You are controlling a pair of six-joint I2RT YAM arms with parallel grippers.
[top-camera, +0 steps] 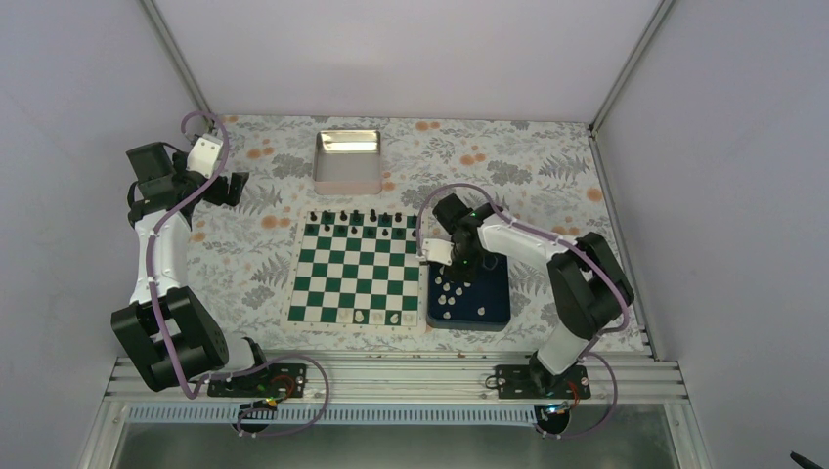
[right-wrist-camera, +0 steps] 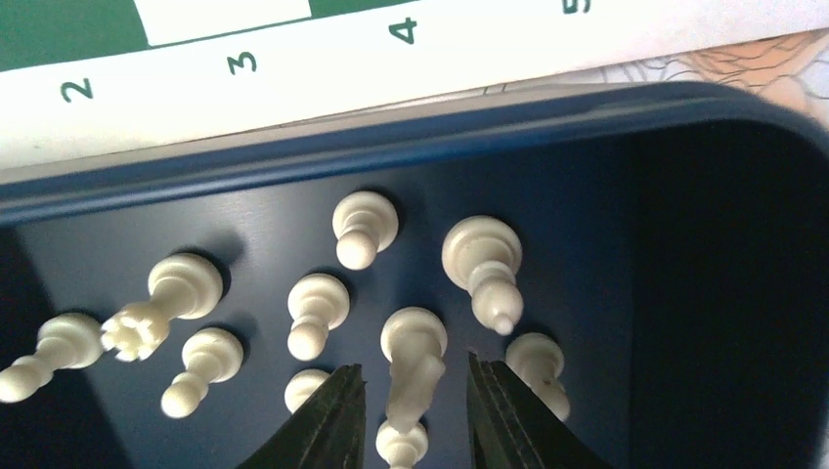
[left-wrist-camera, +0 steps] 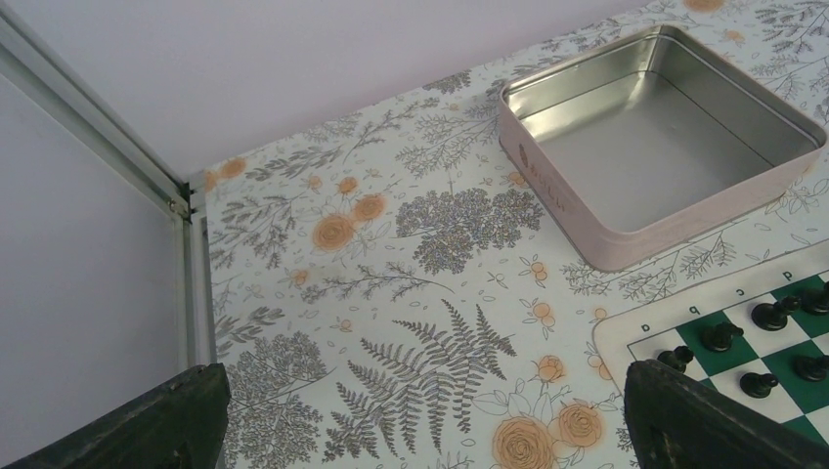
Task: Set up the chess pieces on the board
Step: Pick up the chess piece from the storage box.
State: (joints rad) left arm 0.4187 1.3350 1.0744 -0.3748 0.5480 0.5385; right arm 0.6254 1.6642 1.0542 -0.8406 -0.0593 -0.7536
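**Left arm.** The left arm rises from its base at the near left corner of the table [top-camera: 244, 264] and folds back over the far left part. We see the left gripper [top-camera: 233, 188] pointing right toward the tin [top-camera: 348, 161]. In its wrist view the left gripper [left-wrist-camera: 430, 430] has its fingers [left-wrist-camera: 176, 420] spread wide, with nothing between them.

**Tin.** The tin [left-wrist-camera: 665, 147] stands left of the middle, near the table's far edge, just beyond the board.

**Board.** The board [top-camera: 357, 274] lies flat at the centre of the table, green and white squares inside a white border. Black pieces [top-camera: 357, 217] line its far edge. At least two white pieces [top-camera: 360, 317] stand on its near row, right of centre.

**Right arm.** The right arm reaches from its base at the near right corner, elbow out to the right. Its forearm returns left, and the right gripper [top-camera: 452, 272] points down into the tray [top-camera: 494, 293].

**Tray and pieces.** The dark blue tray [right-wrist-camera: 684, 244] sits just beside the board's right edge [right-wrist-camera: 293, 59]. The remaining white pieces [right-wrist-camera: 364, 227] are scattered on its floor, cream and glossy, pointing different ways. The right gripper [right-wrist-camera: 411, 420] straddles one piece [right-wrist-camera: 414, 357]. Its fingers [right-wrist-camera: 332, 420] are narrowly parted, and we see a thin dark gap on each side of the piece. Contact is not visible.
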